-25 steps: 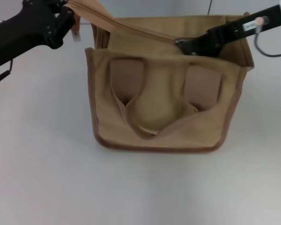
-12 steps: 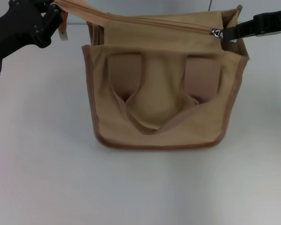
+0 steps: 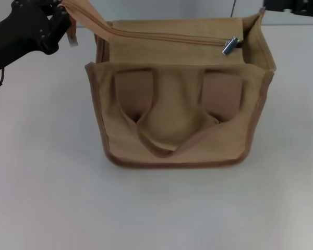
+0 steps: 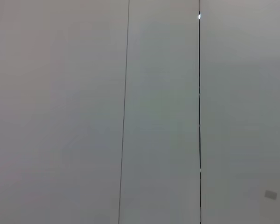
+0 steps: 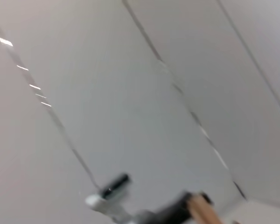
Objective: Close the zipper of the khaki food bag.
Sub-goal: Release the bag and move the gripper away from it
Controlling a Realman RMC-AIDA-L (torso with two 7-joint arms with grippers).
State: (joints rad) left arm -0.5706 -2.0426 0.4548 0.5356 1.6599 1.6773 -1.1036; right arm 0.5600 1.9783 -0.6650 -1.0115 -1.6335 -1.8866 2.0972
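Khaki food bag [image 3: 177, 120] sits centre table. Left gripper [image 3: 60, 23] clamps the bag's end tab, tensioning the zipper [image 3: 167, 36]. Right gripper barely in view at the top edge, state unclear. Pull tab [image 3: 230, 45] at far right; looks closed.

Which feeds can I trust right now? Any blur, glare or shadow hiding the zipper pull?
Head view: sharp and evenly lit; the pull tab glints at the right end of the zipper on the khaki food bag, with the left hand gripping the bag's left end. Left wrist view: only blank wall panels. Right wrist view: motion-blurred wall seams, streaky highlights; useless for the zipper.
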